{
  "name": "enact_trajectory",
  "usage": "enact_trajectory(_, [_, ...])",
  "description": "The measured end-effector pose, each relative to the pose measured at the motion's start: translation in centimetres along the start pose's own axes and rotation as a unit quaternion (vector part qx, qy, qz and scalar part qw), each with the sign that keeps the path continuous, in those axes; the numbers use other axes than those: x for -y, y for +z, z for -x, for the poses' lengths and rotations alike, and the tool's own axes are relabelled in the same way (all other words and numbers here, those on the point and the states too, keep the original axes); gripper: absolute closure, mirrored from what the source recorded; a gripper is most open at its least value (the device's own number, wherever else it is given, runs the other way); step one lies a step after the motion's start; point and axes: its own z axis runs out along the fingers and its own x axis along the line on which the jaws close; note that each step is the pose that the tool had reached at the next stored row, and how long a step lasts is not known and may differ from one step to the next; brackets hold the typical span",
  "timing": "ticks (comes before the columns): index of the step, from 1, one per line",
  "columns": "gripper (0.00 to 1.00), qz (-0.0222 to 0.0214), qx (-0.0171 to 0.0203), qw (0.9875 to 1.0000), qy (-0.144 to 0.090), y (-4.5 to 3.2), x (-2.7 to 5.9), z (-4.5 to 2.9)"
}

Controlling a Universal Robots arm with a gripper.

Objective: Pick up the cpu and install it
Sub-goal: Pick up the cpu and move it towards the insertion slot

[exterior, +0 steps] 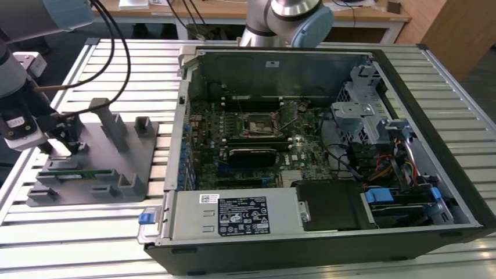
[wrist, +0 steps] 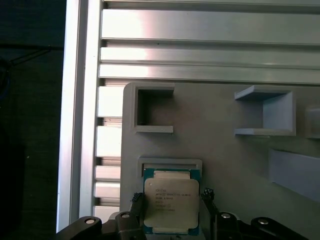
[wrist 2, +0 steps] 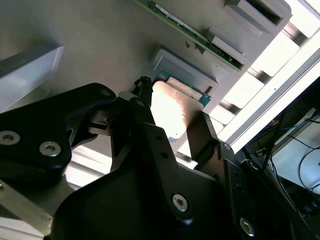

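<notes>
Biggest thing first: a slatted desk carrying an open computer case, with the socket in the middle of the board. Toward the exterior view's left sits the grey tray, and the end effector hangs right over it. The jaws are closed, one fingertip on either side of the cpu, with no gap on each side, so it is gripped. The cpu lies flat in its shallow pocket near a corner of the tray. Handling-wise, I'd guess it's light and rigid, with a slick metal lid and a delicate underside. Take it by two opposite edges of the rim, keep it level, and go easy on the squeeze.
</notes>
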Motion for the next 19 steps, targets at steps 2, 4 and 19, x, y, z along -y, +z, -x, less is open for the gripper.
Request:
enact_trajectory(2, [0.47,0.0,0.0,1.0,0.0,-0.05,0.0,0.0])
enact_trajectory(4, [0.47,0.0,0.0,1.0,0.0,-0.09,0.0,0.0])
enact_trajectory(19, [0.47,0.0,0.0,1.0,0.0,-0.7,-0.03,-0.01])
